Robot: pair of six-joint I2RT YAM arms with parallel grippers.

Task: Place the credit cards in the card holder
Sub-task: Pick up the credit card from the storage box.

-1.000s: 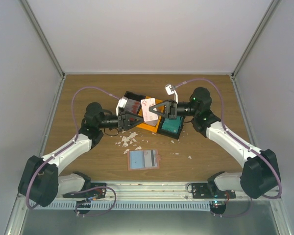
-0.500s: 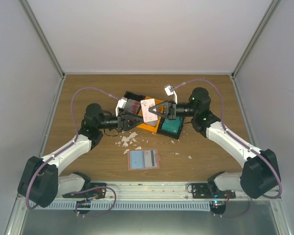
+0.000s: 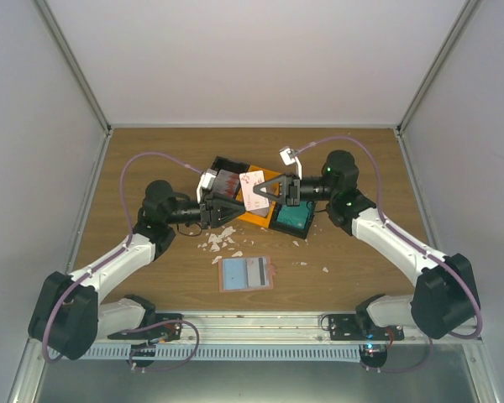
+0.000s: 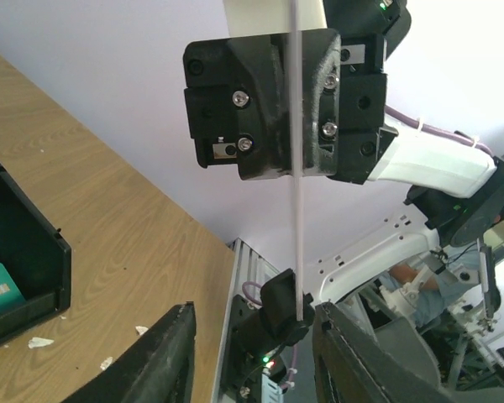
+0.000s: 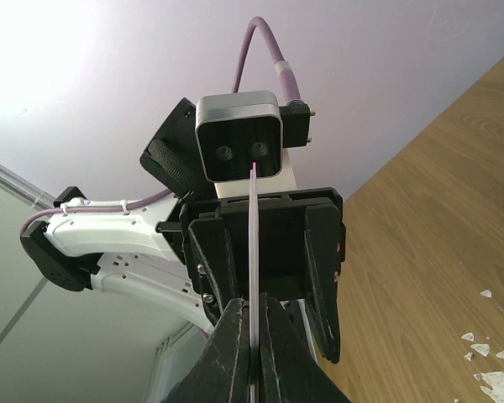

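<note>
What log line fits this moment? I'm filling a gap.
right pincer: shut on thin white pink-printed card, mid-air | left pincer: open astride card edge | flat salmon-pink card holder: on wooden table, unheld

Overhead: high above and behind the bases, looking down on the whole table [image 3: 151,159]. Left wrist: close, angled up at the right gripper [image 4: 296,109]. Right wrist: close, facing the left gripper [image 5: 273,252] — common to all three, the card [image 3: 254,189] between them.
</note>
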